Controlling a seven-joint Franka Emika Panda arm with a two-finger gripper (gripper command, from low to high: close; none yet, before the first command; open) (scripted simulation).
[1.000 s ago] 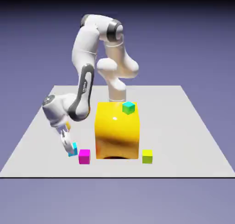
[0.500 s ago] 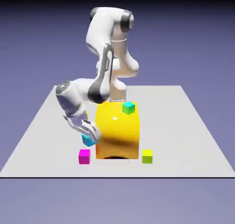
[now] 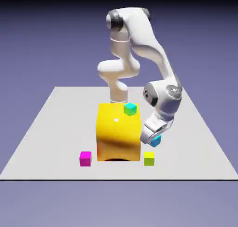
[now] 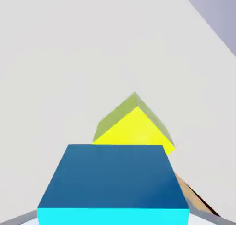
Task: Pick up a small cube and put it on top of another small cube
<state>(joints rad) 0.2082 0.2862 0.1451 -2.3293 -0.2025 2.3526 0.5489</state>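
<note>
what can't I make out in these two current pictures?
- Exterior view: the blue cube's far side, hidden by itself; part of its near side, behind the gripper.
- Hand view: the lime cube's lower part, behind the blue cube; the yellow block, mostly cut off.

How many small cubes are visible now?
4: cyan in the gripper; lime and magenta on the table; teal-green at the yellow block's top. Others may be hidden.
</note>
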